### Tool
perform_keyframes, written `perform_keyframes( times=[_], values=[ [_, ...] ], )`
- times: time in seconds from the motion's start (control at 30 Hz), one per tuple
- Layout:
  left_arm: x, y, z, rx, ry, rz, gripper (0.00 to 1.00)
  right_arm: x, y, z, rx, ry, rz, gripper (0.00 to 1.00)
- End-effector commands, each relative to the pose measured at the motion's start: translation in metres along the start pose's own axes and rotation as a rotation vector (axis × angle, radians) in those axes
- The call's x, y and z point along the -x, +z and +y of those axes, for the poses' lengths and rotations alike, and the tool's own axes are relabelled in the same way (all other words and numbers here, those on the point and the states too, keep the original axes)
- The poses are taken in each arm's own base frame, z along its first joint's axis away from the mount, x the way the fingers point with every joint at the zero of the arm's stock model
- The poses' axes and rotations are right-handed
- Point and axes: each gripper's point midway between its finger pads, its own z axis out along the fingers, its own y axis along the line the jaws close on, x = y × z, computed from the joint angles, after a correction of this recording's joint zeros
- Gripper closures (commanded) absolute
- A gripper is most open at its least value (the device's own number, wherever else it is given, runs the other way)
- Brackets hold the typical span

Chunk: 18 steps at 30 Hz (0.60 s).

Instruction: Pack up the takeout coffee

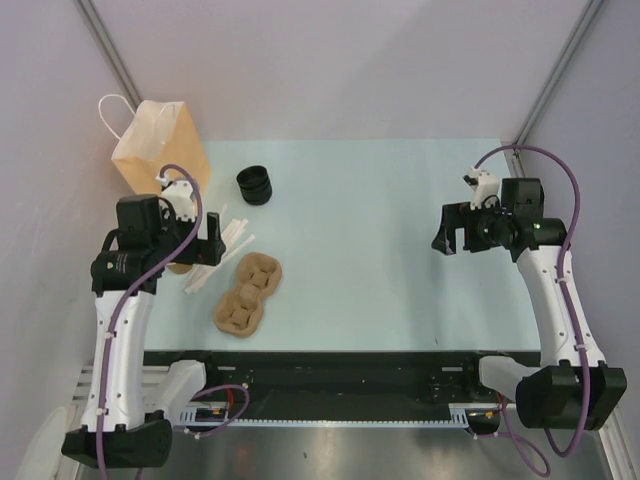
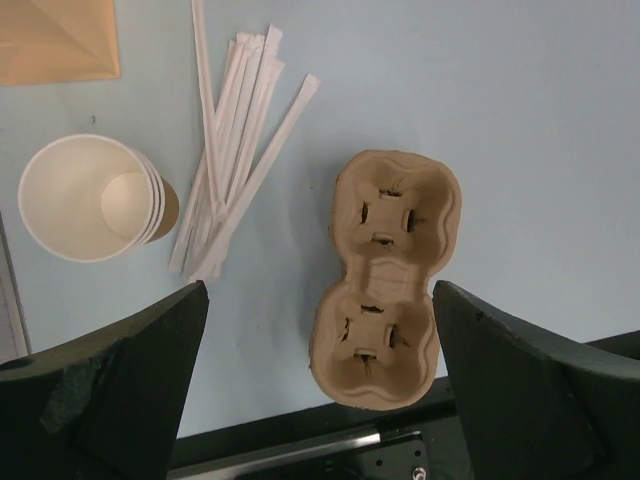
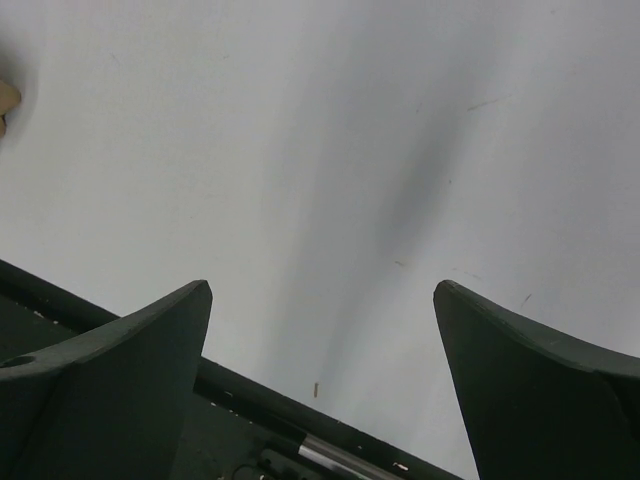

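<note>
Your left gripper (image 2: 320,300) and right gripper (image 3: 320,295) hang with jaws spread, holding nothing, over the pale blue worktop (image 1: 380,230). Below the left: carrier (image 2: 388,275), straws (image 2: 240,150), cups (image 2: 90,195). Beyond: bag (image 1: 160,140), lids (image 1: 255,185), grey walls (image 1: 330,60). You cannot tell where the coffee is.

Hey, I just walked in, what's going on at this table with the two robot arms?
Nothing is being handled right now. The left claw hangs open above a brown moulded-pulp two-cup carrier, with a loose bunch of white paper-wrapped straws and a stack of lidless paper cups beside it. The right claw hangs open over bare pale blue table. A brown paper bag and a stack of black plastic lids stand at the far left. No lidded coffee cup shows.
</note>
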Motion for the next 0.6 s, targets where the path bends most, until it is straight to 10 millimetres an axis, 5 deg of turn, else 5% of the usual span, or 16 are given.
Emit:
perform_keyframes(
  times=[0.0, 0.17, 0.57],
  values=[
    [0.021, -0.009, 0.013, 0.066, 0.043, -0.001, 0.01, 0.017, -0.01, -0.006, -0.065, -0.02, -0.085, 0.0],
    [0.036, -0.014, 0.039, 0.201, 0.049, 0.018, 0.0, 0.037, -0.027, -0.008, -0.04, 0.042, -0.204, 0.0],
    [0.019, 0.034, 0.068, 0.249, 0.129, 0.236, 0.0, 0.033, -0.02, -0.013, -0.034, 0.09, -0.175, 0.0]
  ],
)
